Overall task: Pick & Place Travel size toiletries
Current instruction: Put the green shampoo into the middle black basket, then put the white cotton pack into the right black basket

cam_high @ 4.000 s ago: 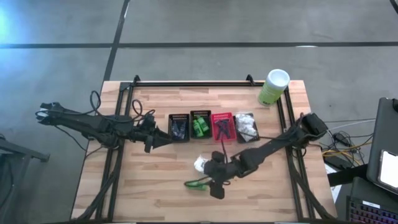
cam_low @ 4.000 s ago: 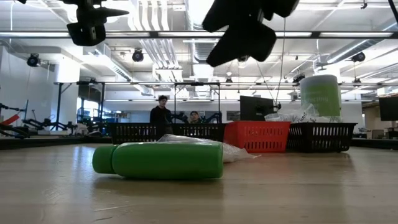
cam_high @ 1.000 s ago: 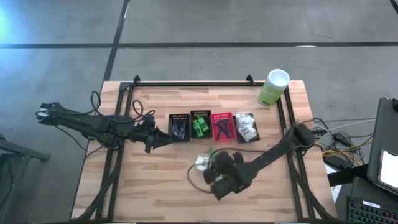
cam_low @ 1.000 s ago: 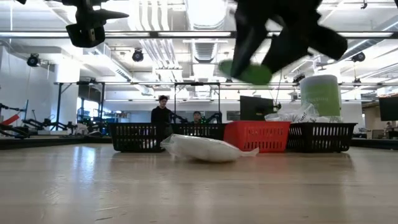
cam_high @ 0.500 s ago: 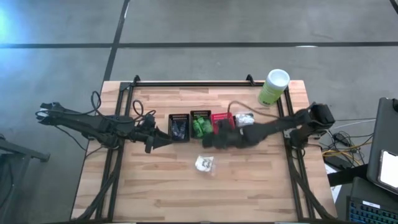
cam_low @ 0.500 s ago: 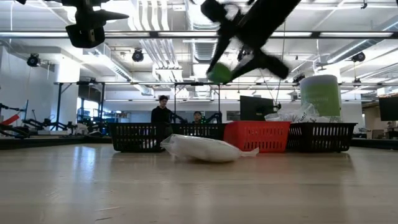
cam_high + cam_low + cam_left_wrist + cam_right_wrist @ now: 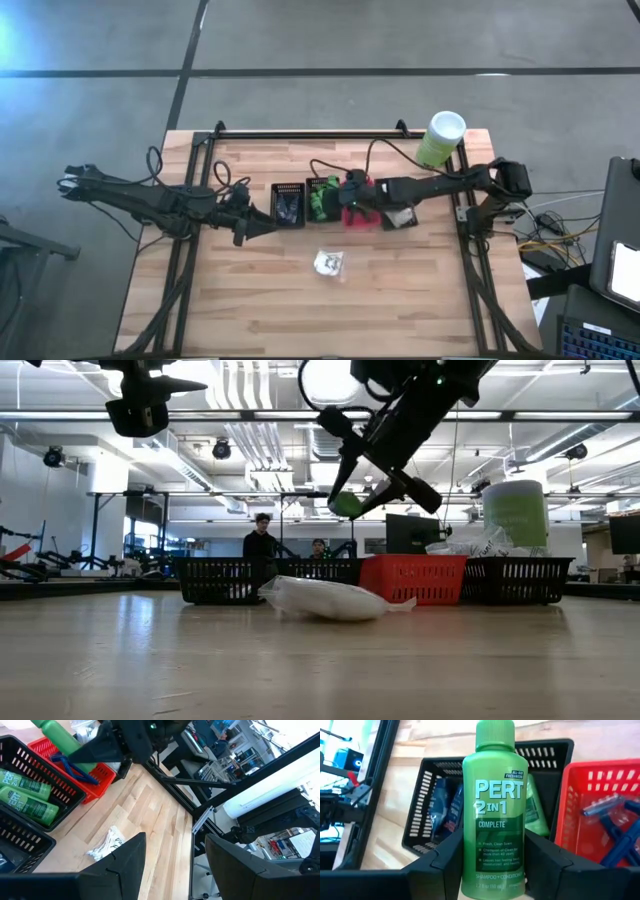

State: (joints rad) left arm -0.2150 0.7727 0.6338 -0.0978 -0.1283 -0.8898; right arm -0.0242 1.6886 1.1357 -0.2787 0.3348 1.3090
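Note:
My right gripper (image 7: 342, 192) is shut on a bright green Pert bottle (image 7: 493, 810) and hangs over the row of baskets, above the black basket of green bottles (image 7: 322, 198) and the red basket of blue razors (image 7: 360, 208). In the low view the bottle's cap end (image 7: 347, 505) points down and to the left, well above the baskets. A white crinkly packet (image 7: 327, 263) lies flat on the wood near the table's middle. My left gripper (image 7: 262, 224) waits open at the left of the baskets, with nothing between its fingers. My right gripper pinches the bottle's lower body (image 7: 492, 870) between its two fingers (image 7: 445, 862), one on each narrow side. It comes from the table's right, slanting down. The bottle lies along the fingers, cap end away from them, tilted and lifted clear above the baskets.
A black basket of dark blue packs (image 7: 288, 203) stands left of the green-bottle basket, and a black basket of white packets (image 7: 398, 207) at the row's right end. A pale-green canister with a white lid (image 7: 440, 140) stands at the far right corner. People stand in the room beyond.
My right gripper has carried the green bottle from above the table's middle, near the white packet, toward the far edge, and now hangs over the row of baskets. It has rolled on the way, and the bottle has turned with it. The packet has stayed put.

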